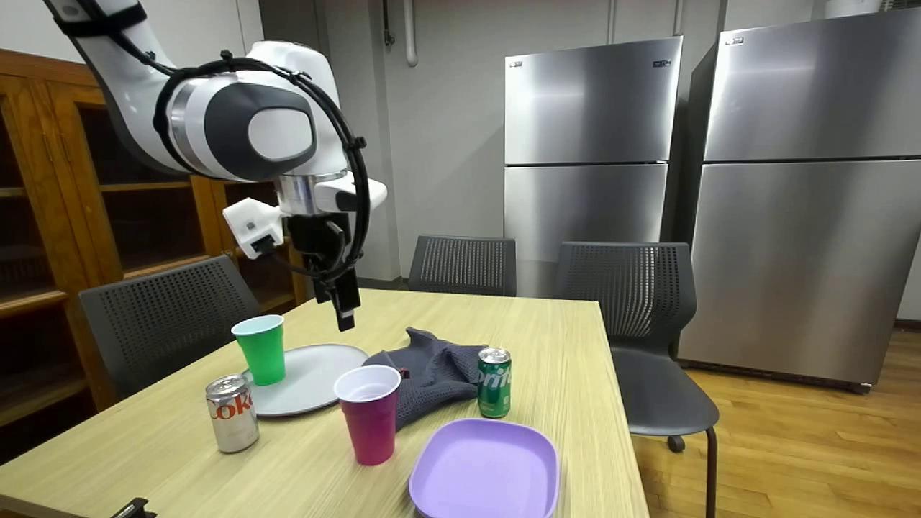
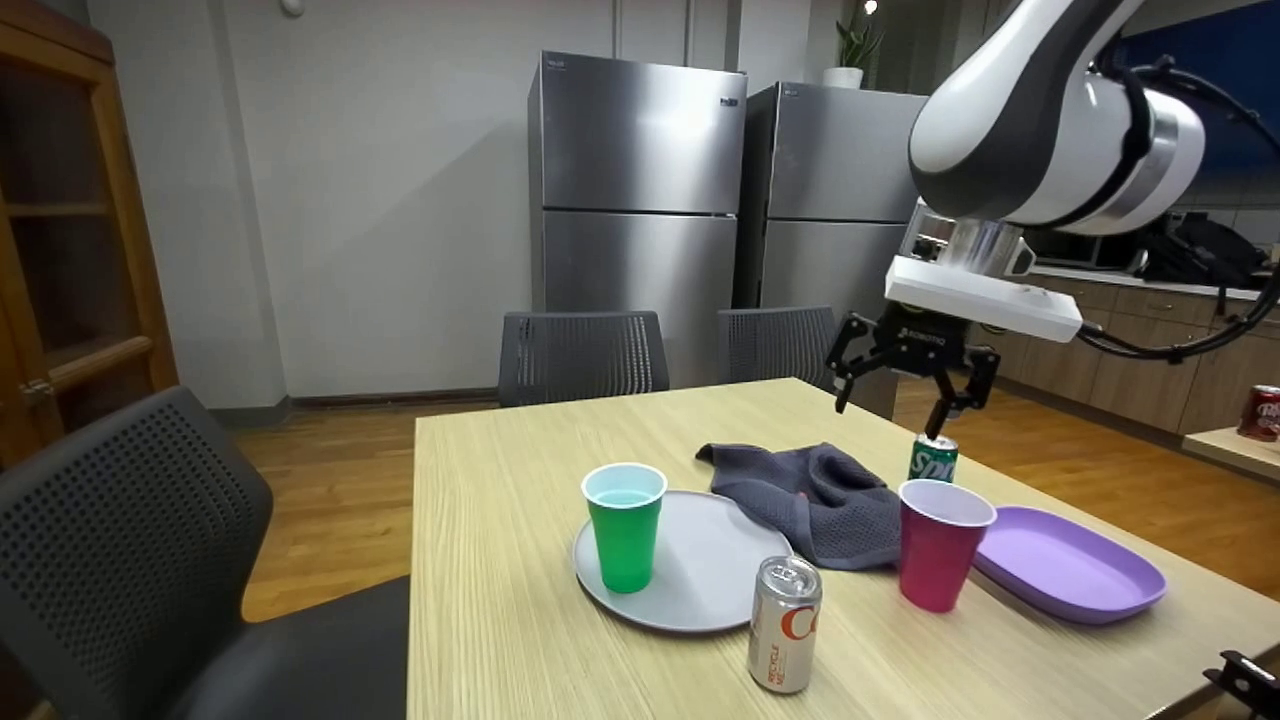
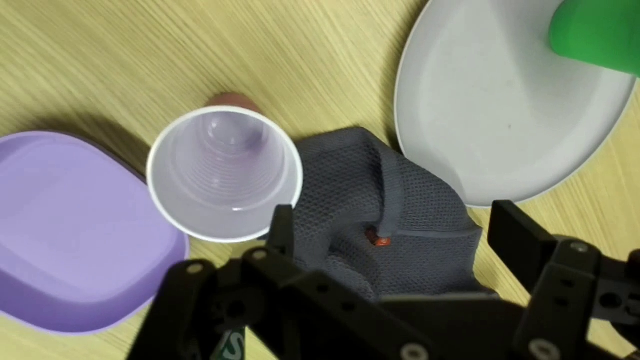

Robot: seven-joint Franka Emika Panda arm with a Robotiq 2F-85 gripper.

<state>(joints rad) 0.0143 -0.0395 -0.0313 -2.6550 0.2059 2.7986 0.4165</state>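
Note:
My gripper (image 3: pixel 393 225) is open and holds nothing. It hangs above the table, as both exterior views show (image 1: pixel 337 309) (image 2: pixel 887 420). In the wrist view a crumpled dark grey cloth (image 3: pixel 415 260) with a small red-orange spot lies below, between the fingers. A magenta cup (image 3: pixel 225 175) with a white inside stands upright beside the cloth (image 1: pixel 370 424). A green cup (image 2: pixel 625 540) stands on a round grey plate (image 2: pixel 700 560). A purple tray (image 1: pixel 486 467) lies beside the magenta cup. A green Sprite can (image 1: pixel 494 381) is near the cloth, mostly hidden in the wrist view.
A silver Coke can (image 2: pixel 785 625) stands by the plate. The items share a light wood table (image 1: pixel 561 324). Dark chairs (image 1: pixel 626 288) stand around it. Two steel refrigerators (image 1: pixel 590 108) and a wooden cabinet (image 1: pixel 137 180) are behind.

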